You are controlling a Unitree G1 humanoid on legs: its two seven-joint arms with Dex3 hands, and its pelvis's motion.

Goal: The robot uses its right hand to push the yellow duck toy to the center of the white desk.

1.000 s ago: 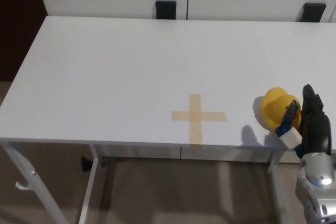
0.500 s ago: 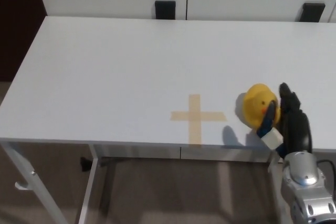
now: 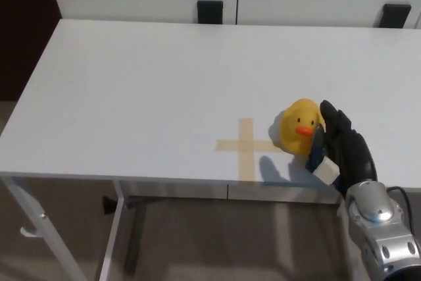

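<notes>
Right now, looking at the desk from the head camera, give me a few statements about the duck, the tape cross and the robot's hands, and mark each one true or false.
1. The yellow duck toy sits just right of the tan tape cross. True.
2. The right hand is at the duck's right side, close against it. True.
3. The duck is lying in the middle of the cross. False: it is at the end of the cross's right arm, not over the crossing.
4. The left hand is resting on the white desk. False: no left hand shows in this view.
5. The duck's orange beak faces the desk's far edge. False: it faces the near edge, toward the camera.
</notes>
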